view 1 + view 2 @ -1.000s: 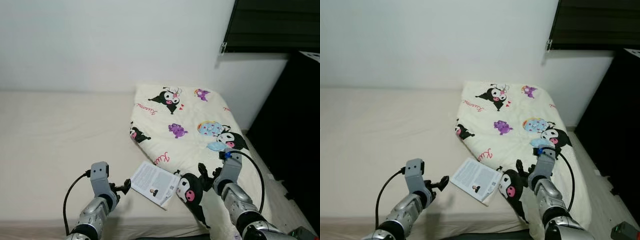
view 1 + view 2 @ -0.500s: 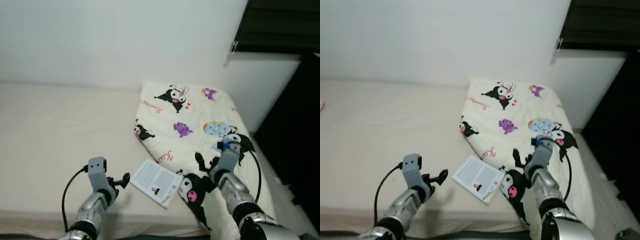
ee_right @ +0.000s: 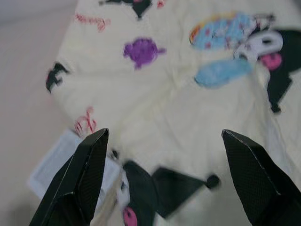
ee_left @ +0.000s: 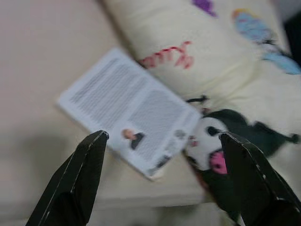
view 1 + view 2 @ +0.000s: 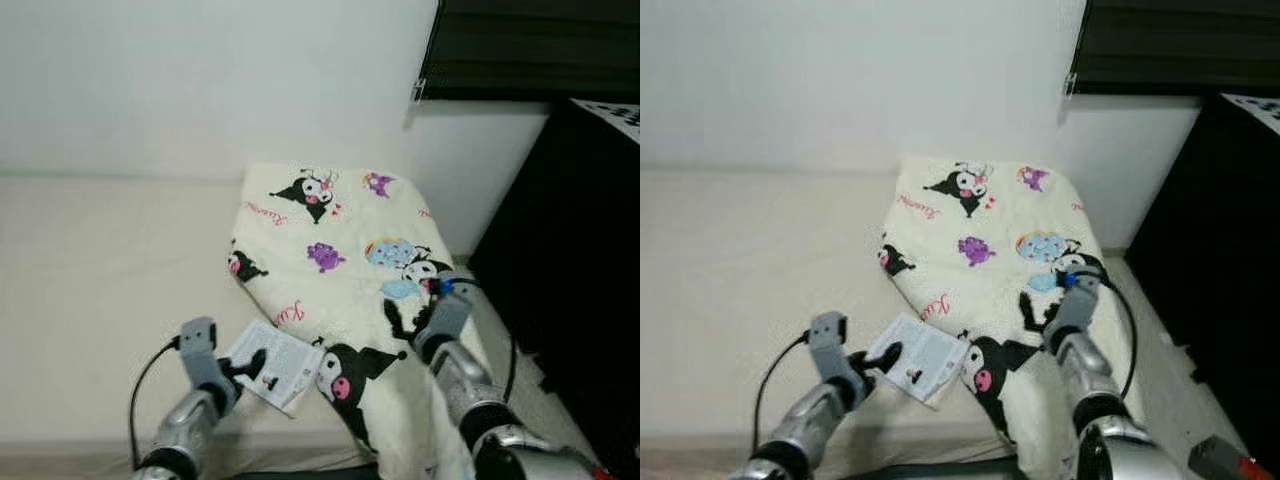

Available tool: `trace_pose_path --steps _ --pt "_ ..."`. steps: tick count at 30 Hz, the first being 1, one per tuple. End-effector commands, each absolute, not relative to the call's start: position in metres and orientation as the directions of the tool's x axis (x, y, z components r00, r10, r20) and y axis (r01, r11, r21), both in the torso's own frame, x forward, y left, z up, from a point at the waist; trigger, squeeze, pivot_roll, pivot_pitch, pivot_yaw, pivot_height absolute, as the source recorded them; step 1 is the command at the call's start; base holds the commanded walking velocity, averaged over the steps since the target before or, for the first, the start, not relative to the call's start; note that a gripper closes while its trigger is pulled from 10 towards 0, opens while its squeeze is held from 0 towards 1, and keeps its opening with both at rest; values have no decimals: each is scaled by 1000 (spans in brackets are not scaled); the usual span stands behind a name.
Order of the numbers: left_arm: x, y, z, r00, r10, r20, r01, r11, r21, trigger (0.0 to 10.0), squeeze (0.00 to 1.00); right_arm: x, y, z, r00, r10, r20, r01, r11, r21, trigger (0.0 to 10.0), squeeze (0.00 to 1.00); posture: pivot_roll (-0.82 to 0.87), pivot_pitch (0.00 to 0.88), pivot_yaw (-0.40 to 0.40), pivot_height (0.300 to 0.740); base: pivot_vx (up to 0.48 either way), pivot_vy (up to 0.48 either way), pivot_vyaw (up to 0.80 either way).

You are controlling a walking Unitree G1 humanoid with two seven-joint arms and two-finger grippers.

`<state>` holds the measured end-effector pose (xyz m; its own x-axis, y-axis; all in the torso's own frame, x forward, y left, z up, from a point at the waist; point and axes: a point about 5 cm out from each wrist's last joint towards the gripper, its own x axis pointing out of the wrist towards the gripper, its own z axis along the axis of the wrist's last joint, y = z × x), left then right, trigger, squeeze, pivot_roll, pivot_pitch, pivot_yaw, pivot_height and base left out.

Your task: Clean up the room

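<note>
My head camera has swung right since a second ago; the booklet (image 5: 268, 364) lies on the bed (image 5: 90, 280), touching the blanket (image 5: 330, 260). My left gripper (image 5: 252, 366), fingers spread, now overlaps its near edge; my right gripper (image 5: 398, 322), also spread, hovers over the blanket; I judge the pickup imminent.

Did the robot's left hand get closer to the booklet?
Yes. The left hand now reaches over the near edge of the booklet on the bed; a second ago it stopped short of that edge.

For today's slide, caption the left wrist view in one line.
Open left claw hovers above a white printed booklet beside a cream cartoon-print blanket.
</note>
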<state>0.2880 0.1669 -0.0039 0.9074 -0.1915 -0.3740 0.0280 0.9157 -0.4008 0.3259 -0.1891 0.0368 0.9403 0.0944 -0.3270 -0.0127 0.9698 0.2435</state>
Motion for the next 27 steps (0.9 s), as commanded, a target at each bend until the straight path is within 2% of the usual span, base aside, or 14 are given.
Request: trace_pose_path --steps 1,10,22,27 --pt "284 163 -9 898 -191 -395 17 915 -404 10000 0 319 -200 31 939 65 -339 19 971 239 10000 0 -95 0 -39 740 0 0 0" --pt "287 169 -5 909 -184 -373 6 902 -432 10000 0 315 -206 28 930 51 -365 45 967 251 10000 0 -100 0 -31 725 0 0 0" --pt "289 166 -4 915 -167 -366 -30 878 -477 10000 0 326 -202 45 956 90 -279 -8 958 285 10000 0 -101 0 -33 685 0 0 0" --pt "281 167 -13 899 -142 -413 -107 845 -524 10000 0 335 -202 60 972 106 -209 -33 944 328 10000 0 -102 0 -31 665 0 0 0"
